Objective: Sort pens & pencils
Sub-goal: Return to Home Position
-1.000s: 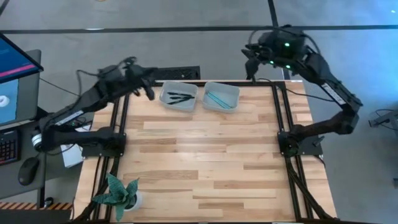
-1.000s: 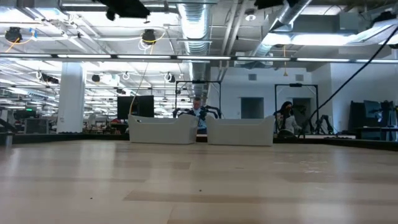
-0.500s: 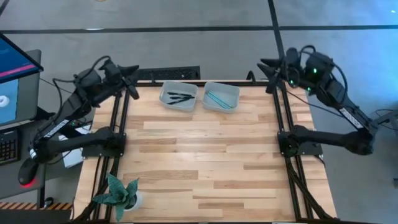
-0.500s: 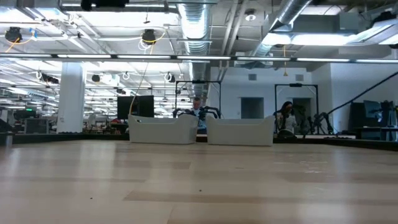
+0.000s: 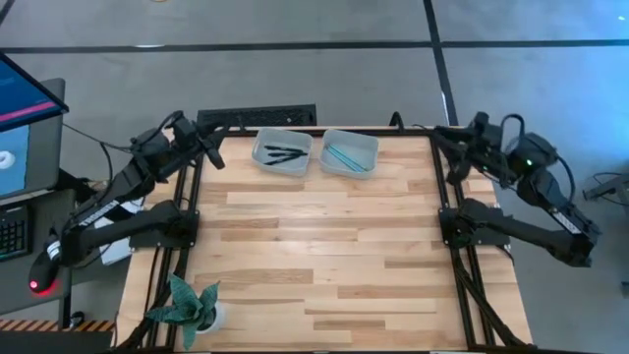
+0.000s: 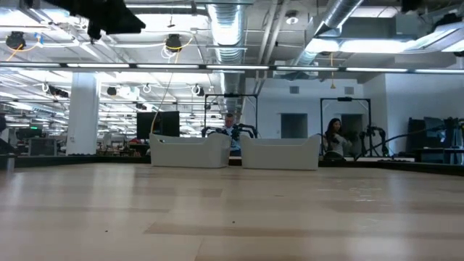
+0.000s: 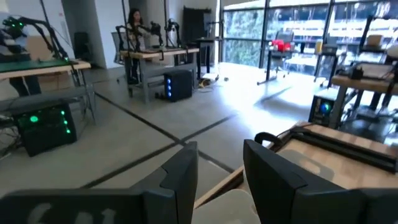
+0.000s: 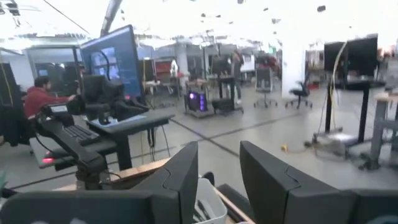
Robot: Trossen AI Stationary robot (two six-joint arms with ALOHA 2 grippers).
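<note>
Two white bins stand side by side at the table's far edge. The left bin (image 5: 282, 153) holds the black pens & pencils (image 5: 283, 152), lying on its floor. The right bin (image 5: 349, 153) holds the pale teal ones (image 5: 344, 155). In the low view only the bins' walls (image 6: 190, 151) (image 6: 280, 152) show. My left gripper (image 5: 211, 151) (image 7: 219, 155) hovers over the table's left rail, left of the bins, open and empty. My right gripper (image 5: 450, 152) (image 8: 217, 154) hovers over the right rail, right of the bins, open and empty.
A small potted plant (image 5: 187, 305) stands at the near left corner. A black strip (image 5: 257, 116) lies just beyond the far edge. A monitor (image 5: 25, 118) and desk stand off the table's left. The wooden tabletop (image 5: 324, 246) spreads in front of the bins. People (image 6: 335, 138) are in the room behind.
Both arms have folded back from near the bins and sunk. My right gripper has gone from beyond the far edge toward the table's right rail and nearer, tipping up to about level. My left gripper has drawn off toward the left rail. The bins and sticks have kept still.
</note>
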